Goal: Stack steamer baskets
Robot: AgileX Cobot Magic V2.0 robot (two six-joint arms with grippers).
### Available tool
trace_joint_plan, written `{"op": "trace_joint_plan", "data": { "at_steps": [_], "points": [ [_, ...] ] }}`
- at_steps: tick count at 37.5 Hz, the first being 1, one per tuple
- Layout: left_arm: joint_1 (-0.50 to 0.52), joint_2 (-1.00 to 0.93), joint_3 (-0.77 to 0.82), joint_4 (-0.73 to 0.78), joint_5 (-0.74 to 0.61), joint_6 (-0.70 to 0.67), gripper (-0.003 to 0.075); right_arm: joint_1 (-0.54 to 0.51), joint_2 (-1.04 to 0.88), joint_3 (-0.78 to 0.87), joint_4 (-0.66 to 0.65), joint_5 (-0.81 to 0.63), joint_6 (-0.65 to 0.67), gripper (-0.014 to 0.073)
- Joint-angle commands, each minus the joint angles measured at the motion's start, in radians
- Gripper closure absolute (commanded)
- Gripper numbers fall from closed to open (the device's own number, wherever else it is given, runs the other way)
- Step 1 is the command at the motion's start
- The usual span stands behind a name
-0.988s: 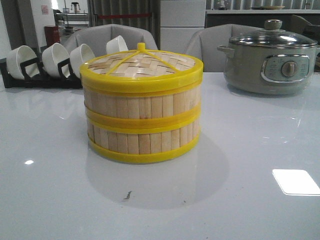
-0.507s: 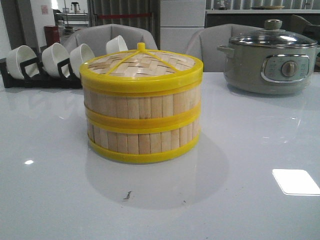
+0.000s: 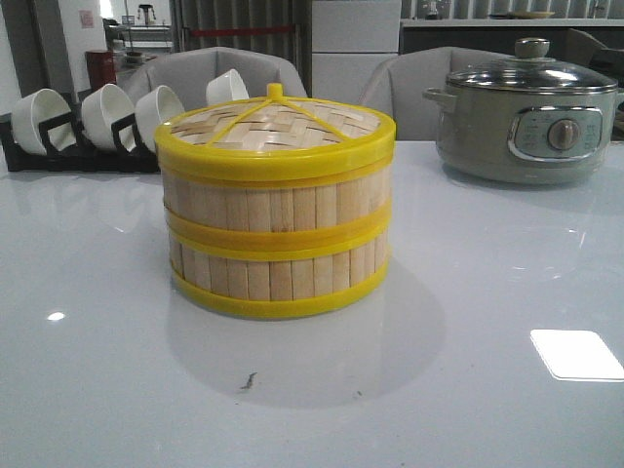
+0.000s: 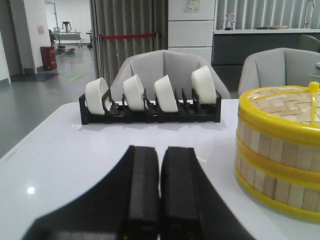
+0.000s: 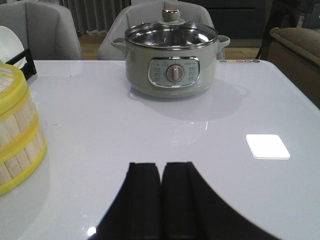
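Baskets [image 3: 276, 244] stacked, lid [image 3: 276, 132] on — nothing moved since.

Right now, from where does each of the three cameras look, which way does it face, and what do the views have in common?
Front view: low at the table's near edge, facing forward at the stacked steamer baskets under the lid; no part of the robot shows.
Left wrist view: on the left arm, above the table, facing the bowl rack; the shut left gripper shows.
Right wrist view: on the right arm, facing the electric pot; the shut right gripper shows.
Shared: all three show the baskets.
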Motion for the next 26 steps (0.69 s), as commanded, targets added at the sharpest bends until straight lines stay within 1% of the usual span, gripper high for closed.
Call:
{"op": "trace_joint_plan", "data": {
  "at_steps": [1, 8, 26],
  "points": [
    [0.001, -0.016, 0.001, -0.001, -0.111, 0.028, 0.0634, -0.004, 0.011, -0.030, 0.000, -0.085, -0.012, 0.0545],
    [0.001, -0.016, 0.001, -0.001, -0.079, 0.028, 0.0634, -0.004, 0.011, -0.030, 0.000, -0.085, -0.012, 0.0545],
    [0.001, -0.016, 0.001, -0.001, -0.077, 0.028, 0.0634, -0.004, 0.011, -0.030, 0.000, -0.085, -0.012, 0.0545]
  ]
}}
